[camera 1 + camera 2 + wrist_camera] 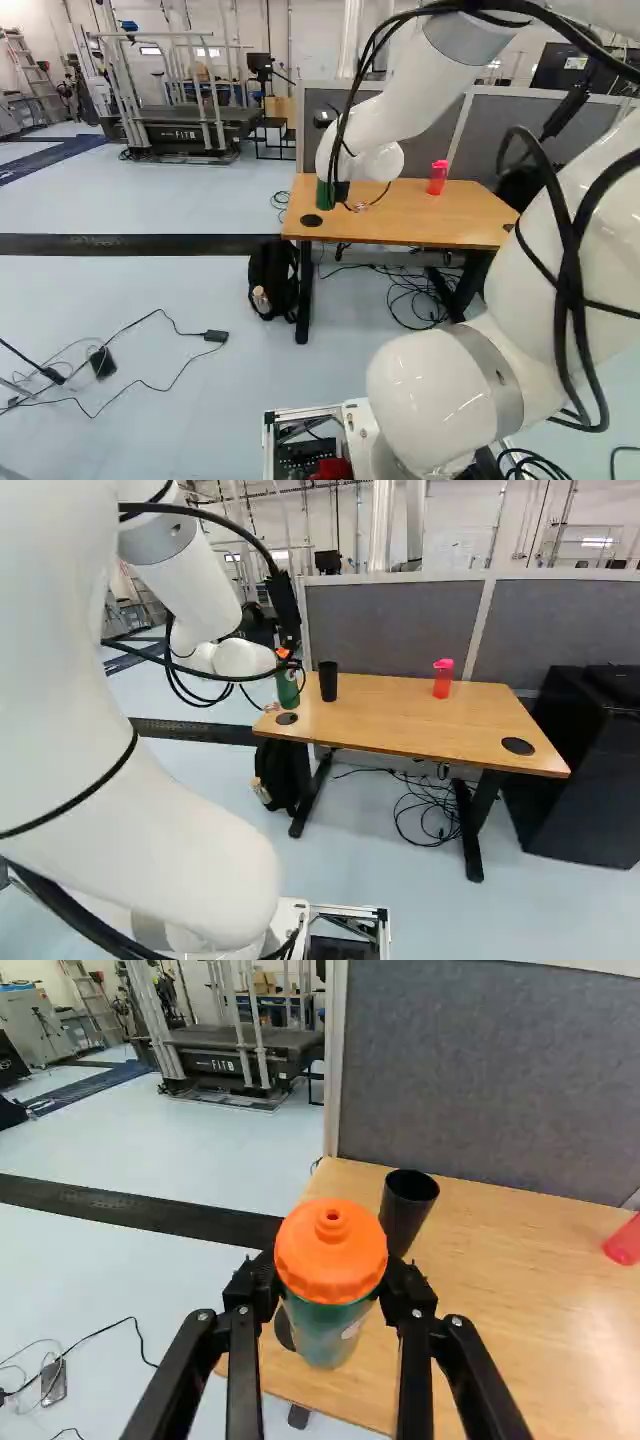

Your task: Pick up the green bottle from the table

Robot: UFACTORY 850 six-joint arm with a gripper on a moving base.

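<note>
Beside the round white wrist, part of my black gripper shows in the right base view. In the wrist view, the gripper is shut on the green bottle, one finger on each side just below its orange lid. The bottle is upright at the left end of the wooden table; whether its base touches the tabletop I cannot tell. The orange pads are hidden behind the lid and fingers.
A black cup stands close beyond the bottle, and a red bottle farther along the table. Grey partition panels rise behind. A backpack leans by the table leg; cables lie underneath. A black cabinet stands beyond the table's right end.
</note>
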